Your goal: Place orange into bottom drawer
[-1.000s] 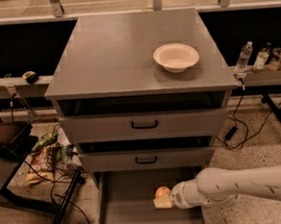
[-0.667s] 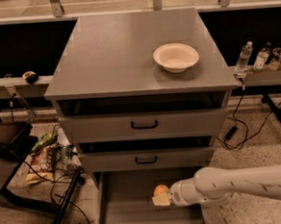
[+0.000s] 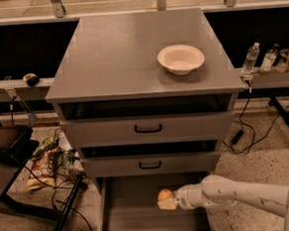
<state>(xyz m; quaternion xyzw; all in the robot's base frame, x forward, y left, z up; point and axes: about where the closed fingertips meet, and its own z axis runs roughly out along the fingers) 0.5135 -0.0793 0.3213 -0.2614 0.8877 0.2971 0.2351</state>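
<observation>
The orange (image 3: pixel 164 194) is a small round fruit held at the tip of my gripper (image 3: pixel 165 201), over the floor of the open bottom drawer (image 3: pixel 126 213). The drawer is pulled out below the two upper grey drawers and its grey floor is bare to the left of the fruit. My white arm (image 3: pixel 229 193) reaches in from the lower right. The gripper's pale fingers (image 3: pixel 166 204) sit just under and beside the orange.
A shallow white bowl (image 3: pixel 180 59) stands on the cabinet top (image 3: pixel 111 60). The two upper drawers with black handles (image 3: pixel 148 129) are closed. Bags and cables lie on the floor at left (image 3: pixel 48 161). Bottles (image 3: pixel 251 58) stand on a ledge at right.
The arm and the orange have shifted lower over the drawer. Nothing else has moved.
</observation>
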